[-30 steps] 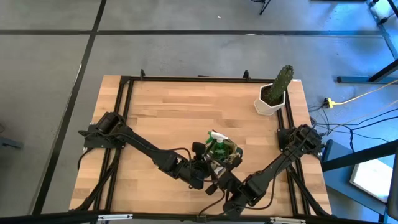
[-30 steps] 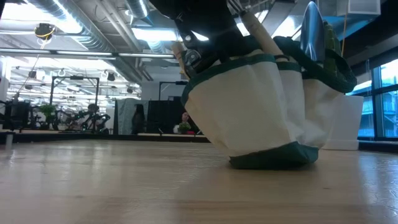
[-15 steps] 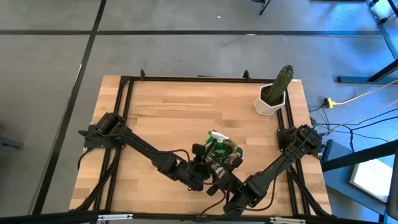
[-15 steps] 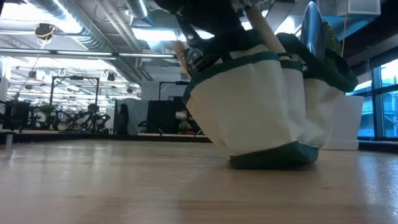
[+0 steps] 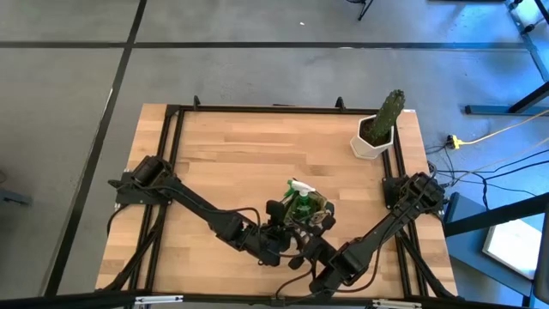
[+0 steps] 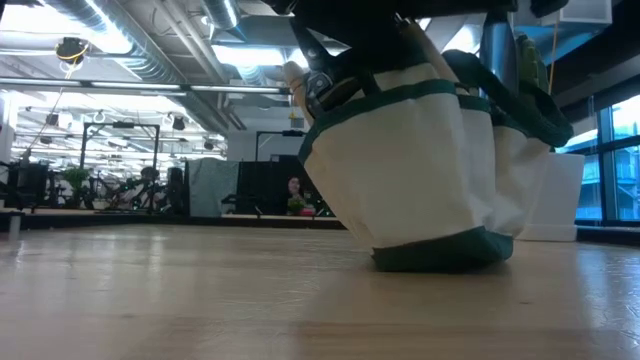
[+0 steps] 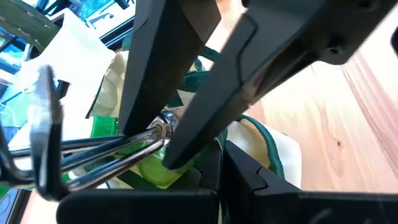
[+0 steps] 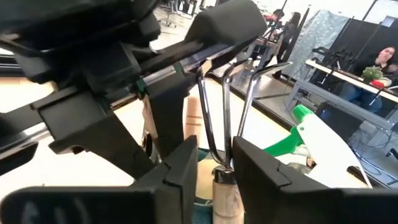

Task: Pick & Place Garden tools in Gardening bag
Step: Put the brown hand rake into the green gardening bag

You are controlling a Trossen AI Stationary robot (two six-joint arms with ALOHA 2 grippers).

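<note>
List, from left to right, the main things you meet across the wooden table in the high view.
Left arm's gripper → olive-green and beige fabric gardening bag holding a green plastic spray bottle → green cactus in a white hexagonal pot. The right arm's gripper overlaps the bag from the near side, so its place in the order is unclear.

Bright overhead light, blurred close foregrounds.

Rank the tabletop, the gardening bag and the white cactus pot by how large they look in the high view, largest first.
1. Tabletop, by far the largest.
2. Gardening bag, partly covered by both arms, so its full outline is unclear.
3. White cactus pot, looking close to the bag in size; this order is unsure.
</note>
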